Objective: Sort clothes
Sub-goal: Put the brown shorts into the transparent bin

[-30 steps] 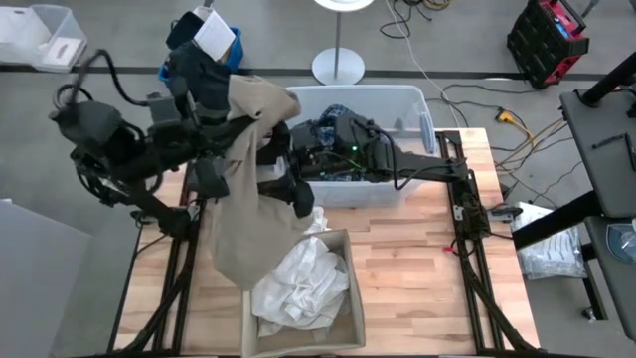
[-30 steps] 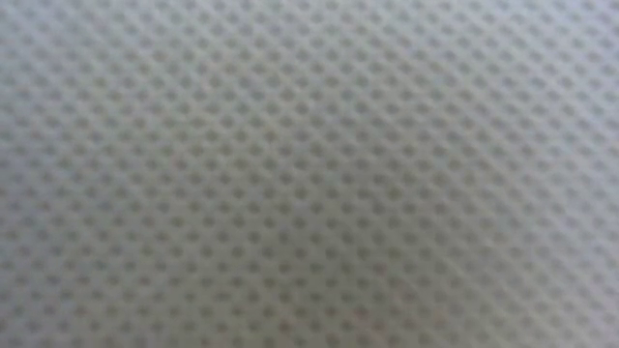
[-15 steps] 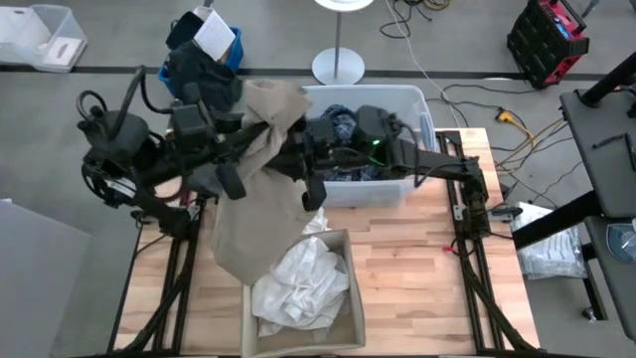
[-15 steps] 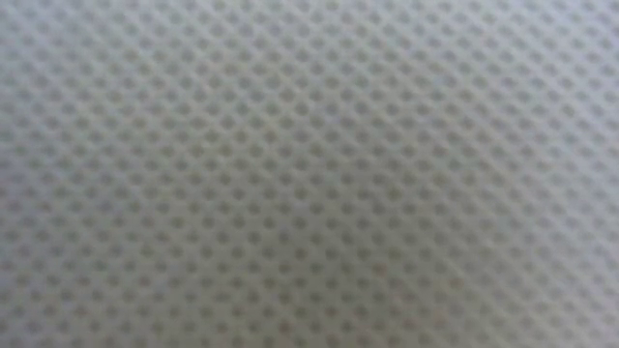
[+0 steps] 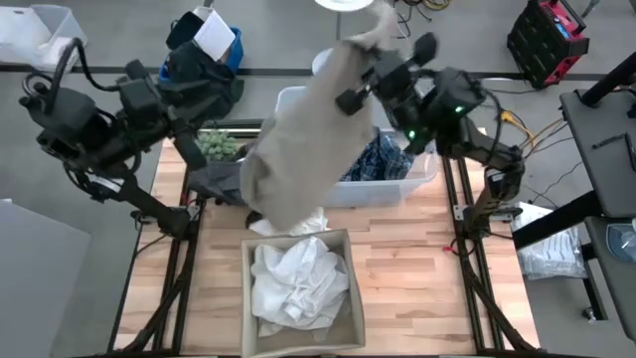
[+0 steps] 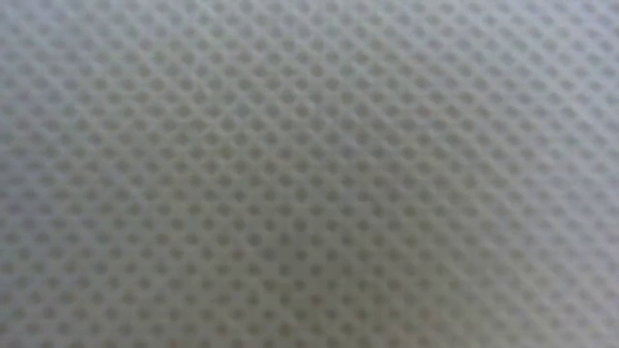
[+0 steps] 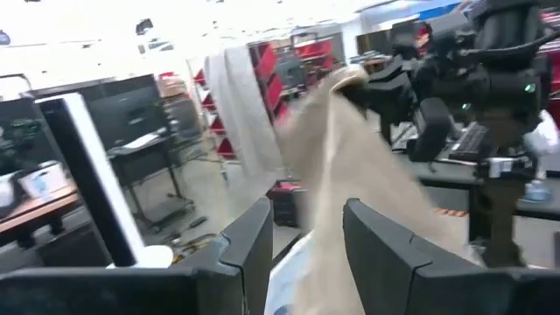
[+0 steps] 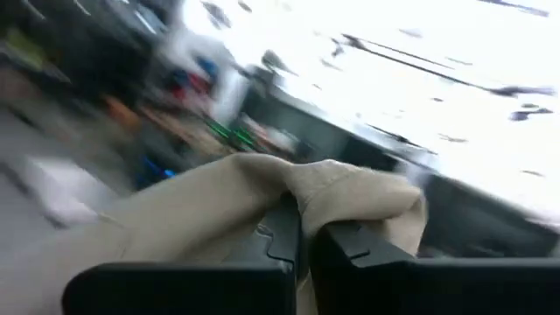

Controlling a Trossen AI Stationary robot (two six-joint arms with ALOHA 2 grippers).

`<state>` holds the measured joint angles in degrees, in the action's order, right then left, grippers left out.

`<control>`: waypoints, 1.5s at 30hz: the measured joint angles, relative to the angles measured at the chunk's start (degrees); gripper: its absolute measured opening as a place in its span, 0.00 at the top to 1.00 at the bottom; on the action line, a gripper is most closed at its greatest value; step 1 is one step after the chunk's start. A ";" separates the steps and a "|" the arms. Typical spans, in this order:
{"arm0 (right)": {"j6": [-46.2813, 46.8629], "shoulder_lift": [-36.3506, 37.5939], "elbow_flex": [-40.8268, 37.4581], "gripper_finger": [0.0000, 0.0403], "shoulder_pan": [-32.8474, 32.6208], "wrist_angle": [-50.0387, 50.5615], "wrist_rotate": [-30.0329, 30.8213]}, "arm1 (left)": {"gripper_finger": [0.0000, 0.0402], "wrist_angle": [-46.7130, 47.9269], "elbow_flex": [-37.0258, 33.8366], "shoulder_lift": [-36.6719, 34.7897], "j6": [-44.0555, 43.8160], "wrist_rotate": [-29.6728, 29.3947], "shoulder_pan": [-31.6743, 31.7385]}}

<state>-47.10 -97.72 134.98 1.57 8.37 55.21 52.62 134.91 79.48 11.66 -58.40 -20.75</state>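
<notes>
While the right gripper (image 5: 370, 30) pinches the khaki (image 5: 298, 149) high above the bin (image 5: 397, 184), its hem may snag there; left gripper (image 7: 302, 232) is empty, apart.

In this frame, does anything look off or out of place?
Yes. The low view shows only dotted mesh fabric filling the picture, so it sees nothing of the table. Otherwise, the right tool is shut on the tan garment, lifted high; the left tool is open and empty.

Two bins (image 5: 417, 169) (image 5: 350, 298), two arms (image 5: 89, 129) (image 5: 467, 119).
</notes>
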 joint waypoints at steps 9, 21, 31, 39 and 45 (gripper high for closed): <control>28.44 -0.37 -0.03 0.98 12.86 43.20 4.15 | 0.70 2.13 -0.04 -1.50 -0.11 -0.27 -0.02; 64.64 -9.96 0.17 0.76 29.84 70.16 -56.83 | 0.70 8.71 -0.04 -0.05 -3.04 -0.17 -0.02; 62.73 -2.98 0.09 0.25 30.73 65.47 -61.26 | 0.70 16.82 -0.07 0.04 -10.73 -0.17 -0.02; 60.58 3.13 0.12 0.10 25.04 62.85 -67.66 | 0.70 16.83 -0.07 -0.08 -10.71 -0.14 -0.02; 49.59 1.18 -0.09 0.10 11.78 66.68 -62.48 | 0.70 16.86 -0.07 0.21 -10.73 0.59 -0.02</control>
<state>2.49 -96.54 134.89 13.35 75.06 -7.27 69.47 134.85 79.69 0.93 -57.81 -20.78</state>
